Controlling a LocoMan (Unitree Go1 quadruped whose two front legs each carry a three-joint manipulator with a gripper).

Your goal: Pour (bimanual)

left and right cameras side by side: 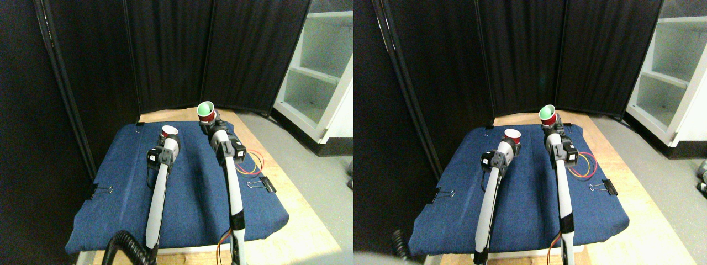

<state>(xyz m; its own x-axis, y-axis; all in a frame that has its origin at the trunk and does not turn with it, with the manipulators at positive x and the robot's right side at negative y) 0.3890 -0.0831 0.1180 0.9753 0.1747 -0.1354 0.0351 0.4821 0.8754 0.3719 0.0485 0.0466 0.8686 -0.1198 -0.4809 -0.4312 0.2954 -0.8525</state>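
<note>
Now we hold the green-lined red cup (206, 112), pinched in the right gripper (212, 122), well to the right of the left gripper's (169, 139) white-lined cup (169, 131).

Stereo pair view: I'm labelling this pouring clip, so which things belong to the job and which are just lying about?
Job:
green-lined cup at the right gripper
white-lined cup at the left gripper

Lying about:
blue cloth
binder clips
coloured wires
white shelf unit
</note>
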